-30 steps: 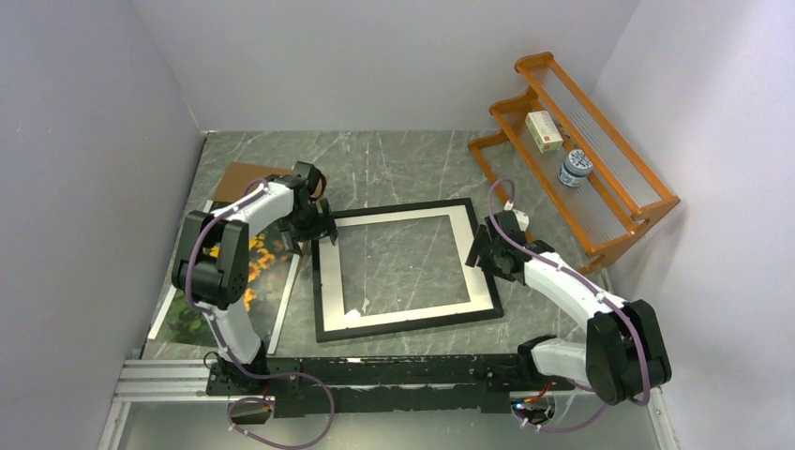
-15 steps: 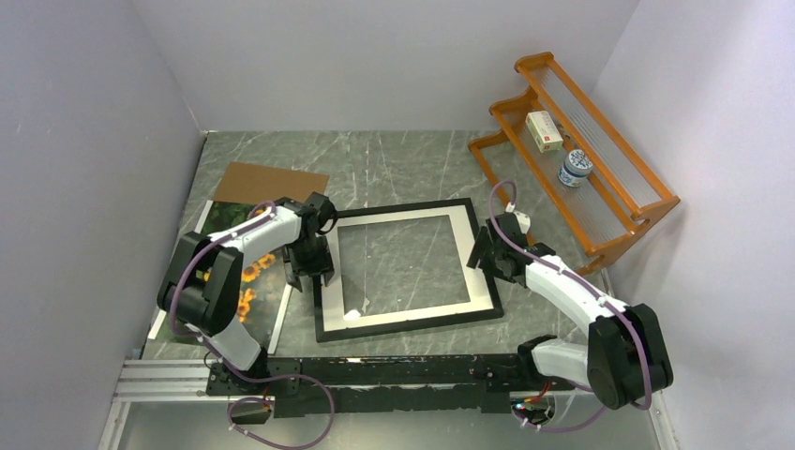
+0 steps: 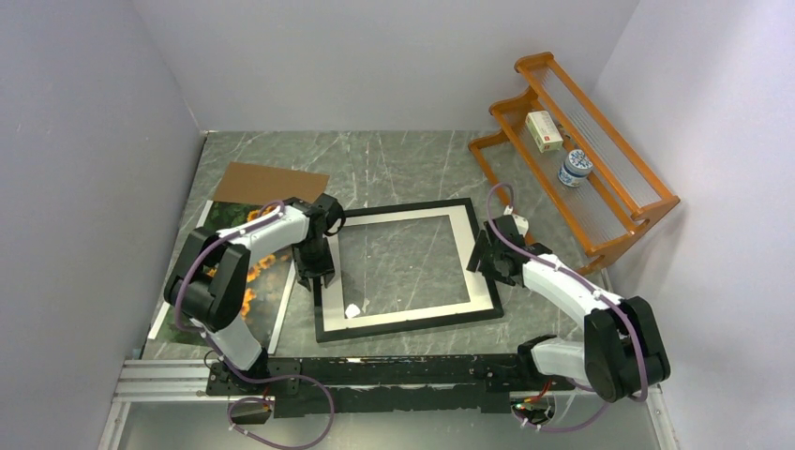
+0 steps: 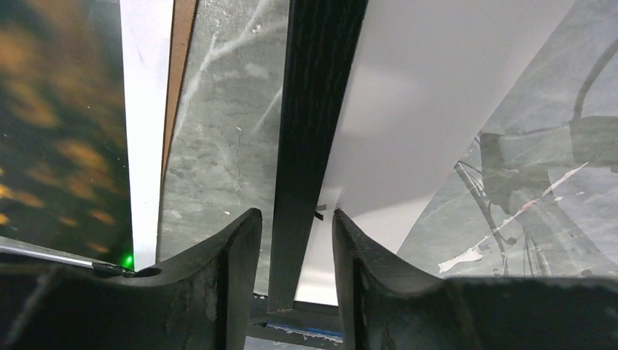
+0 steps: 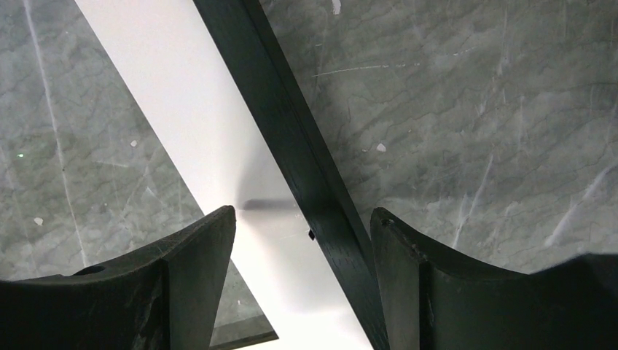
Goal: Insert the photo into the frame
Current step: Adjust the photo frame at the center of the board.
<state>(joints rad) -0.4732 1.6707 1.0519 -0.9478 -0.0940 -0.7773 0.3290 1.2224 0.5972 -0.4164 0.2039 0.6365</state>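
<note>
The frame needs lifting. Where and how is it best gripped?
Grip the frame by its thin side rails, from straight above: left gripper on the left rail, right gripper on the right. It lies flat, so probably only those narrow edges fit between jaws.

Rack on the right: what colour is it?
Orange wood. The rack shows best in the top view.

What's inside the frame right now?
The frame holds only a white mat and clear pane, marble table showing through, plus a small white scrap near its near-left corner. The photo lies outside, to its left, partly covered by the left arm. Anything under the mat is hidden.
</note>
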